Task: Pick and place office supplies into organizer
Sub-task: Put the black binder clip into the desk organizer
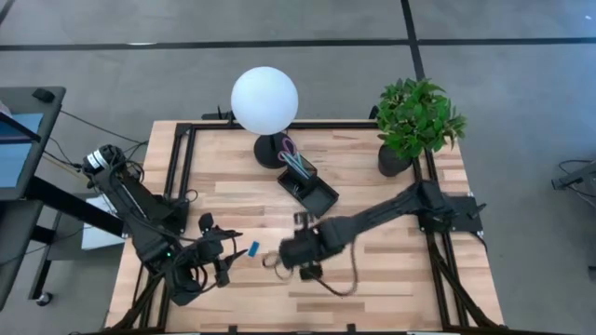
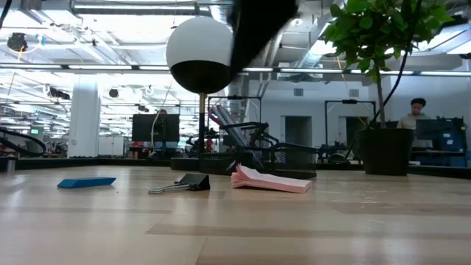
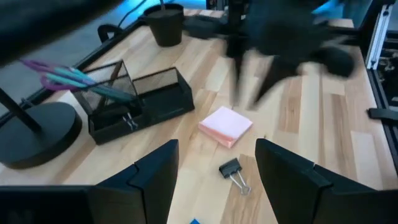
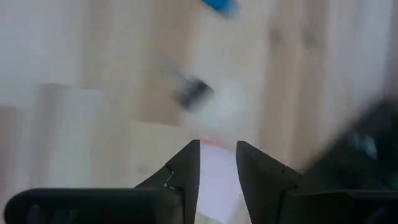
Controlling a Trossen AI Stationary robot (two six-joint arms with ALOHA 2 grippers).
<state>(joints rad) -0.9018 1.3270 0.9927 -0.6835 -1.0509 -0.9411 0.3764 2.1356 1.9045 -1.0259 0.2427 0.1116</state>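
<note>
A pink sticky-note pad [image 3: 225, 126], a black clip [image 3: 231, 169] and a small blue block [image 2: 87, 182] lie flat on the wooden table. The black organizer [image 3: 134, 102] stands farther back with teal and purple pens [image 3: 74, 78] leaning in its cup section. My right gripper [image 4: 217, 152] hangs above the pink pad [image 4: 211, 177], blurred, its fingers a narrow gap apart with nothing between them. My left gripper [image 3: 214, 180] stands open near the table's front left, beside the blue block [image 1: 252, 248], pointing toward the clip and pad.
A white globe lamp [image 1: 265, 98] on a black round base [image 3: 34, 134] stands behind the organizer. A potted plant [image 1: 414, 121] is at the far right. Black frame rails [image 1: 182, 167] run along the table's edges. Bare wood lies to the right of the pad.
</note>
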